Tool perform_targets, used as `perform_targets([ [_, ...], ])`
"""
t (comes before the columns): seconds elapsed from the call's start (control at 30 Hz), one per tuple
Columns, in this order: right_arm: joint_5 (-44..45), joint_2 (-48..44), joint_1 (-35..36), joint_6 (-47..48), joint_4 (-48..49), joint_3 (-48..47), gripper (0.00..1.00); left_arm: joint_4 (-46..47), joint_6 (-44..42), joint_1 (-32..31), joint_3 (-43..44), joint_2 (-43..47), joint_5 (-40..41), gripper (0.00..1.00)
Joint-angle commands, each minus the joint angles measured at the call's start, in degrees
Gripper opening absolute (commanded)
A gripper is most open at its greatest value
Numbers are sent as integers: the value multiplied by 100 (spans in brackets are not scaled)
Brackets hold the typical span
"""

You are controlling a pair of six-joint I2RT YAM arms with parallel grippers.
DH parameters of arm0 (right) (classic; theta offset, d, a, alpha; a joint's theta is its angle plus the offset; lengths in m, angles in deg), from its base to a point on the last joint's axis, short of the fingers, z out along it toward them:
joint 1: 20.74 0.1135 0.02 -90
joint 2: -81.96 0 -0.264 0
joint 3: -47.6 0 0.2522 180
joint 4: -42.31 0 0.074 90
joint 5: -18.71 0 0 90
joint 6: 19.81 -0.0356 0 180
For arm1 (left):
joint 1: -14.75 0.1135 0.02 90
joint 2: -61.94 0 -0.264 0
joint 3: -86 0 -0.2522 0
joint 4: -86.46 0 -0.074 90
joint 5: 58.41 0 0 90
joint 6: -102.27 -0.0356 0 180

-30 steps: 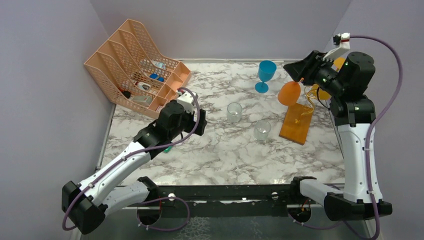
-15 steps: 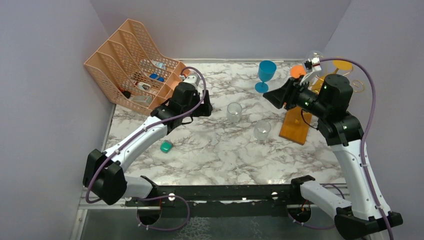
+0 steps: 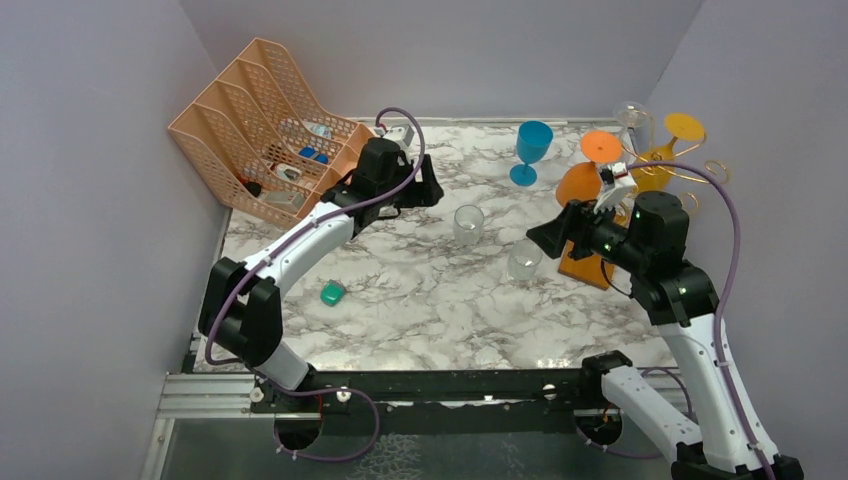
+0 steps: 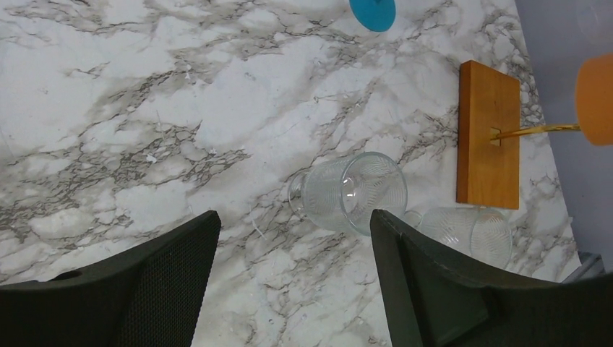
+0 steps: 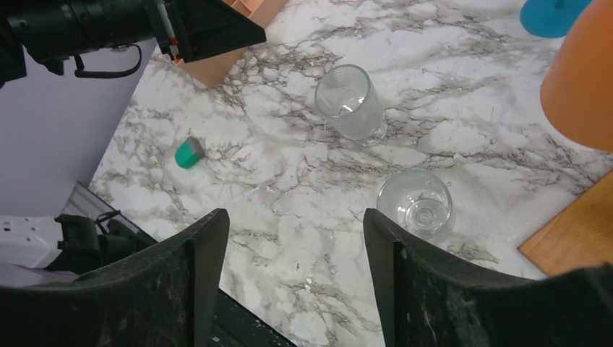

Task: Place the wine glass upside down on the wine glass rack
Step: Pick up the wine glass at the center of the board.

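Observation:
The wine glass rack (image 3: 712, 170) stands at the right on its wooden base (image 3: 583, 270). An orange wine glass (image 3: 580, 184) hangs upside down on it, beside a yellow glass (image 3: 650, 176) and a clear one (image 3: 630, 114). A blue wine glass (image 3: 533, 148) stands upright on the table left of the rack. My right gripper (image 3: 545, 238) is open and empty, in front of the rack and clear of the orange glass (image 5: 582, 87). My left gripper (image 3: 430, 190) is open and empty, left of a clear tumbler (image 3: 468, 224). In the left wrist view the gripper (image 4: 293, 238) hovers over marble near that tumbler (image 4: 354, 191), with the base (image 4: 489, 144) beyond.
A second clear tumbler (image 3: 523, 260) stands by the wooden base and shows in the right wrist view (image 5: 416, 202). A small green object (image 3: 333, 293) lies on the marble at the left. A peach mesh file organiser (image 3: 265, 130) fills the back left corner.
My right gripper let go of the orange wine glass, which now hangs on the rack, and drew back towards the near side. My left arm reached out to the back right.

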Motion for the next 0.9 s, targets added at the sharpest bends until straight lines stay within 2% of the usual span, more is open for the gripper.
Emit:
perform_targets([
  [0.0, 403, -379, 33, -597, 238, 240, 73, 184, -103, -109, 148, -197, -453, 81],
  [0.17, 722, -477, 32, -1096, 351, 453, 85, 225, -270, -201, 133, -423, -523, 81],
  [0.3, 1165, -229, 30, -1374, 57, 445, 99, 363, -338, -217, 328, -796, -870, 75],
  [0.33, 1249, -164, 34, -1441, -12, 444, 100, 391, -338, -226, 382, -847, -931, 73],
  [0.47, 1551, 18, 34, -1627, -227, 465, 100, 401, -367, -312, 576, -1279, -1005, 70],
  [0.6, 1354, -106, 30, -1380, -27, 597, 100, 398, -404, -388, 679, -1611, -1003, 66],
  [0.8, 826, -580, 34, -1017, 515, 887, 90, 89, -576, -474, 1047, -1952, -688, 50],
  [0.87, 762, -628, 29, -916, 575, 893, 88, -107, -695, -514, 1169, -1976, -501, 41],
])
